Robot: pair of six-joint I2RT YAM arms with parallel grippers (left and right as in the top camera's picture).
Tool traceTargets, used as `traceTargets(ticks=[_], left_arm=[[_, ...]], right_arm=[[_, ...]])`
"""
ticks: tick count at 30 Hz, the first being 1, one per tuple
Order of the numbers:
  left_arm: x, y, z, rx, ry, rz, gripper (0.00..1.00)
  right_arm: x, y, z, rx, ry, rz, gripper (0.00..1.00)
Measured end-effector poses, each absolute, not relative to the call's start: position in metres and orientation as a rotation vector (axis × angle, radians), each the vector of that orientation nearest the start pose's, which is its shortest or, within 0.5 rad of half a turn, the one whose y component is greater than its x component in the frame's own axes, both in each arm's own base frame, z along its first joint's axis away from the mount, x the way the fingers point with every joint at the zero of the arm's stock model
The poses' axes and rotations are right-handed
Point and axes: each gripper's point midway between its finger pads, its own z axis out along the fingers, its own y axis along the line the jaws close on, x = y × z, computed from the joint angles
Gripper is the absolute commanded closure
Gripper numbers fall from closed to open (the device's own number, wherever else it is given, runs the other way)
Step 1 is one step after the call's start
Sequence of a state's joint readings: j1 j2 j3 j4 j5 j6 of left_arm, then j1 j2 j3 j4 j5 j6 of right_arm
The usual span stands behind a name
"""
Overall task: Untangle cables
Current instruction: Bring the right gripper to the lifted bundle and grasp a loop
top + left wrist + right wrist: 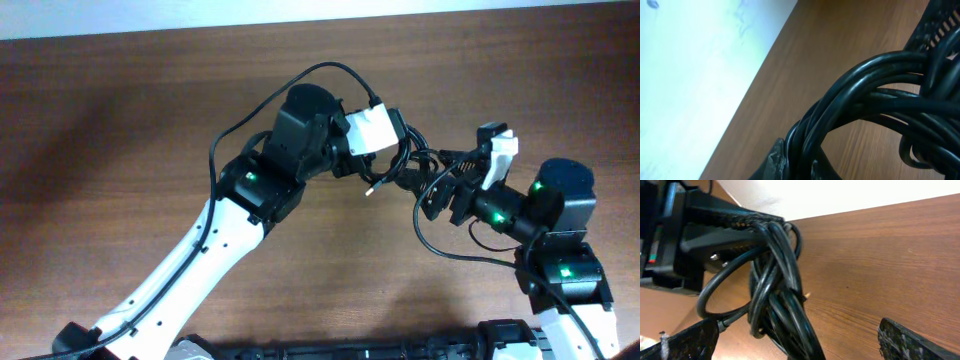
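Several cables [782, 265], most ends out of sight.

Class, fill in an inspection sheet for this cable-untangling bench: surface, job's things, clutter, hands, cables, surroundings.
Surface: brown wood-grain table.
Job's things: black cables bunched in one tangle; one plug end sticks out.
Clutter: nothing seen.
Hands: left hand shut on the cables; right hand open, its fingers either side of the bundle.
Cables: a black lead arches over the left arm.
Surroundings: pale area beyond the table edge.
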State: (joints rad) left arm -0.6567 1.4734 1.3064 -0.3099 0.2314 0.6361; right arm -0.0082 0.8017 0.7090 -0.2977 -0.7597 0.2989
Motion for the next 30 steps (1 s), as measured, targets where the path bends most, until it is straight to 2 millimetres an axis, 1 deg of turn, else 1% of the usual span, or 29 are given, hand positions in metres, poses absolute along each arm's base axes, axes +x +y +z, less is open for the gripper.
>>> traceTargets(ticks=[4,7,10,12,18,20,22,24,27,30], left_arm=[[0.333,-0.316,0.287,1.361,1.518,-0.292,1.0],[0.323,-0.311,0.296,1.366,1.507,-0.313,1.0],[0.32,-0.298,0.312,1.339,1.493,-0.303,1.0],[0.32,-0.286,0.322,1.317,1.486,-0.306,1.0],[0.314,-0.276,0.325,1.332,1.477,-0.396,1.0],[0.31,-0.276,0.327,1.35,1.452,-0.437,1.0],[0.303,-0.279,0.33,1.385,1.398,-0.495,1.0],[0.293,-0.284,0.333,1.423,1.339,-0.551,1.0],[0.272,-0.292,0.341,1.485,1.225,-0.661,1.0],[0.26,-0.295,0.344,1.516,1.164,-0.718,1.0]], right_arm=[[0.269,0.118,0.269,-0.241,1.932,0.934,0.01],[0.27,0.119,0.272,-0.256,1.915,0.932,0.01],[0.27,0.12,0.279,-0.278,1.885,0.933,0.01],[0.271,0.119,0.279,-0.274,1.885,0.924,0.01],[0.274,0.116,0.279,-0.258,1.888,0.899,0.01],[0.275,0.116,0.279,-0.256,1.887,0.897,0.01],[0.275,0.115,0.278,-0.256,1.887,0.892,0.01],[0.275,0.115,0.278,-0.258,1.887,0.887,0.01],[0.277,0.115,0.277,-0.263,1.887,0.882,0.01],[0.279,0.115,0.277,-0.264,1.885,0.88,0.01]])
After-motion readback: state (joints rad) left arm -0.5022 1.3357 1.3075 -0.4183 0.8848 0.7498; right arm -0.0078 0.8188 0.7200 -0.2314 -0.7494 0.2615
